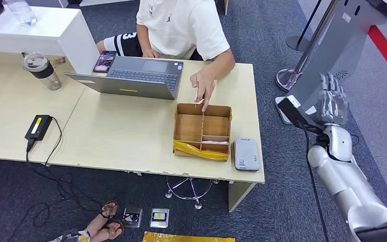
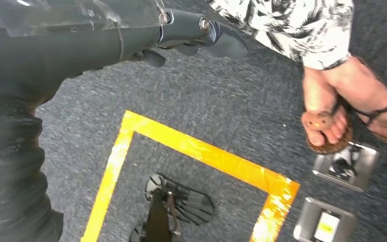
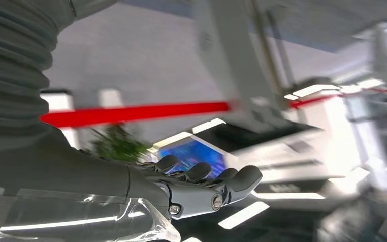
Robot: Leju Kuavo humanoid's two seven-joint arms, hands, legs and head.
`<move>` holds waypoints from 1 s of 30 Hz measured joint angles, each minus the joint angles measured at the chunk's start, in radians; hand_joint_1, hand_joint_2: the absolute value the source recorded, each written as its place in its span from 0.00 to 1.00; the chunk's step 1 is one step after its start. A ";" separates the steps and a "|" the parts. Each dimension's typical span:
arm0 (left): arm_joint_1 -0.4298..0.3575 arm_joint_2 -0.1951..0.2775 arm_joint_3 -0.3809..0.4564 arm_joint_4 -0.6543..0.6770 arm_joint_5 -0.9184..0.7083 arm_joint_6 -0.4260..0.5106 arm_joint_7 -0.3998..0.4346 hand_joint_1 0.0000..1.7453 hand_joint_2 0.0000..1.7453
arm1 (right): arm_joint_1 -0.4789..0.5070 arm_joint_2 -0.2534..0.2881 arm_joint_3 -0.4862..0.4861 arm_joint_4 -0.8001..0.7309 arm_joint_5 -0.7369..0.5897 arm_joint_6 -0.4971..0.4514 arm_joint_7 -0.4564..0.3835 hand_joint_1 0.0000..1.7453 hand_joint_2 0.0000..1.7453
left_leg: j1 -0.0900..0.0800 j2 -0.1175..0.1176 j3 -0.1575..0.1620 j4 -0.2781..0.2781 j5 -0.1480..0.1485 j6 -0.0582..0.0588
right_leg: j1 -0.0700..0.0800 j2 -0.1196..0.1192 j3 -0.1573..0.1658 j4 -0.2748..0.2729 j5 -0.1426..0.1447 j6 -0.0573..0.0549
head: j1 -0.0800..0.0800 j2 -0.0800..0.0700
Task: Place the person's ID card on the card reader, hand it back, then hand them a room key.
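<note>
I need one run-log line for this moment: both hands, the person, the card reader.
right hand: raised beside table, holds nothing | left hand: hangs over floor | person's hand: reaching into cardboard box | card reader: bare

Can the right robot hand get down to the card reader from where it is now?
Probably yes. The right robot hand is raised off the table's right end, empty, fingers apart. The card reader lies at the table's near right corner, nothing on it. The wooden box and the person's hand are on its far side.

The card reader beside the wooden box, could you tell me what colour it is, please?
The card reader is light grey to white, seen best in the head view.
</note>
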State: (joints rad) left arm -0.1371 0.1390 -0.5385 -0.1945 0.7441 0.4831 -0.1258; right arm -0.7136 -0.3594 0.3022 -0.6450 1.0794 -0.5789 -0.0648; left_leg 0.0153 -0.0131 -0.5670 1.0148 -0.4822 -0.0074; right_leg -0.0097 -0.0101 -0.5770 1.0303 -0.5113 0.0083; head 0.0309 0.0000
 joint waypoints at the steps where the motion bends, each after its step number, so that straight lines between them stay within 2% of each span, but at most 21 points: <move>1: 0.001 0.002 0.000 0.000 -0.001 0.002 0.007 0.00 1.00 | 0.033 -0.022 -0.021 -0.003 -0.044 0.005 -0.006 0.00 1.00 | 0.000 0.000 0.000 0.000 0.000 0.000 | 0.000 0.000 0.000 0.000 0.000 0.000 | 0.000 0.000; 5: 0.002 0.004 0.000 0.000 -0.001 0.018 0.022 0.00 1.00 | 0.156 -0.090 -0.119 0.034 -0.256 0.089 -0.027 0.00 1.00 | 0.000 0.001 0.000 0.000 -0.001 0.000 | 0.000 0.000 -0.001 -0.001 0.000 0.000 | 0.000 0.000; 8: 0.003 0.003 0.000 0.000 -0.003 0.018 0.025 0.00 1.00 | 0.231 -0.111 -0.195 0.103 -0.386 0.152 -0.032 0.00 1.00 | 0.000 0.001 0.000 0.000 -0.001 0.000 | 0.000 0.000 -0.001 0.000 0.000 0.000 | 0.000 0.000; 10: 0.003 0.003 0.000 0.000 -0.005 0.013 0.026 0.00 1.00 | 0.287 -0.113 -0.241 0.151 -0.429 0.190 -0.011 0.00 1.00 | 0.000 0.001 0.000 0.000 -0.002 0.000 | 0.000 0.000 -0.001 0.000 0.000 0.000 | 0.000 0.000; 13: 0.003 0.003 0.000 0.000 -0.005 0.008 0.026 0.00 1.00 | 0.355 -0.112 -0.282 0.203 -0.440 0.215 0.017 0.00 1.00 | 0.000 0.002 0.000 -0.001 -0.002 0.000 | 0.000 0.001 -0.001 0.000 -0.001 0.000 | 0.000 0.000; 15: 0.002 0.003 0.000 0.000 -0.007 0.002 0.026 0.00 1.00 | 0.383 -0.110 -0.306 0.232 -0.441 0.266 0.055 0.00 1.00 | 0.000 0.003 0.000 -0.001 -0.002 0.000 | 0.000 0.003 -0.001 0.000 -0.001 0.000 | 0.000 0.000; 17: 0.001 0.003 -0.001 0.000 -0.014 -0.012 0.026 0.00 1.00 | 0.414 -0.105 -0.322 0.263 -0.426 0.379 0.121 0.00 1.00 | 0.001 0.004 0.001 -0.001 -0.002 0.000 | 0.001 0.004 -0.001 0.000 -0.002 0.000 | 0.000 0.000; 21: 0.002 0.006 -0.009 0.000 -0.048 -0.054 0.025 0.00 1.00 | 0.510 -0.055 -0.312 0.315 -0.285 0.723 0.211 0.00 1.00 | 0.002 0.003 0.000 -0.001 -0.003 -0.001 | 0.002 0.003 0.001 0.000 -0.003 0.000 | 0.000 0.000; 22: 0.002 0.008 -0.014 0.000 -0.053 -0.059 0.025 0.00 1.00 | 0.530 -0.035 -0.302 0.322 -0.253 0.753 0.227 0.00 1.00 | 0.002 0.004 0.000 -0.001 -0.003 -0.001 | 0.002 0.003 0.000 0.001 -0.003 0.000 | 0.000 0.000; 23: 0.001 0.010 -0.019 0.000 -0.053 -0.062 0.025 0.00 1.00 | 0.542 -0.017 -0.291 0.328 -0.229 0.747 0.242 0.00 1.00 | 0.002 0.005 0.000 -0.001 -0.004 -0.002 | 0.002 0.005 -0.001 0.001 -0.003 0.000 | -0.001 0.000; 25: -0.001 0.015 -0.025 0.000 -0.046 -0.063 0.026 0.00 1.00 | 0.548 0.016 -0.274 0.335 -0.211 0.674 0.270 0.00 1.00 | 0.002 0.008 0.001 -0.001 -0.004 -0.002 | 0.002 0.008 -0.001 0.002 -0.003 -0.001 | -0.001 0.000; 27: -0.006 0.017 -0.026 0.000 -0.029 -0.054 0.029 0.00 1.00 | 0.545 0.050 -0.267 0.340 -0.269 0.520 0.263 0.00 1.00 | 0.003 0.010 0.002 -0.001 -0.004 -0.003 | 0.003 0.010 -0.001 0.002 -0.003 -0.001 | 0.000 0.000; 30: -0.008 0.017 -0.026 0.000 -0.009 -0.033 0.036 0.00 1.00 | 0.553 0.124 -0.287 0.351 -0.426 0.233 0.161 0.00 1.00 | 0.003 0.010 0.004 -0.001 -0.004 -0.003 | 0.003 0.010 0.000 0.002 -0.003 -0.001 | 0.000 0.000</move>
State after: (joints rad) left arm -0.1451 0.1561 -0.5646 -0.1942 0.7353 0.4502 -0.0895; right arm -0.1609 -0.2349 0.0148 -0.2942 0.6537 -0.3464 0.0957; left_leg 0.0185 -0.0033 -0.5633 1.0135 -0.4862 -0.0101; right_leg -0.0065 -0.0004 -0.5772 1.0322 -0.5141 0.0075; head 0.0309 0.0000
